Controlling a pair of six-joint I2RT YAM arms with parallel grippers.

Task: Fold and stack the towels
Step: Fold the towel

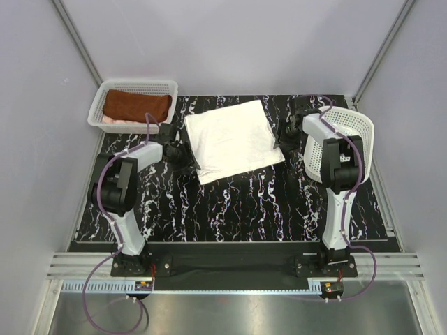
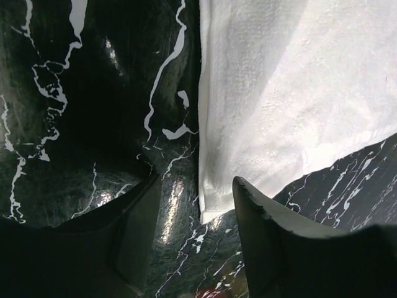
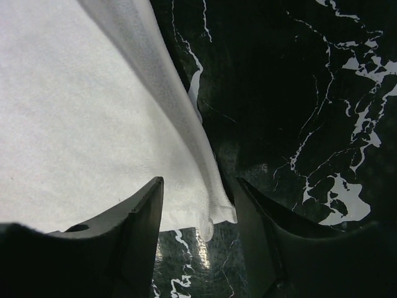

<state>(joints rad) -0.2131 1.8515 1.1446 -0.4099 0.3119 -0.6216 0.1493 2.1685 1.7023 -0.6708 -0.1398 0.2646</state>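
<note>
The white towel (image 1: 232, 139) lies flat in the middle of the table, folded over. My left gripper (image 1: 180, 155) is open at its near-left corner; in the left wrist view the gripper (image 2: 197, 186) straddles that corner (image 2: 214, 205) without holding it. My right gripper (image 1: 286, 132) is open at the towel's right edge; in the right wrist view the gripper (image 3: 198, 183) has a towel corner (image 3: 214, 211) between its open fingers. The rust-brown towel (image 1: 137, 106) lies folded in the left basket, on top of the pale pink towel (image 1: 112, 120).
A white mesh basket (image 1: 162, 88) stands at the back left, holding two towels. A second white mesh basket (image 1: 357, 129) stands upright at the right, behind my right arm. The table top (image 1: 244, 202) is black marble with white veins.
</note>
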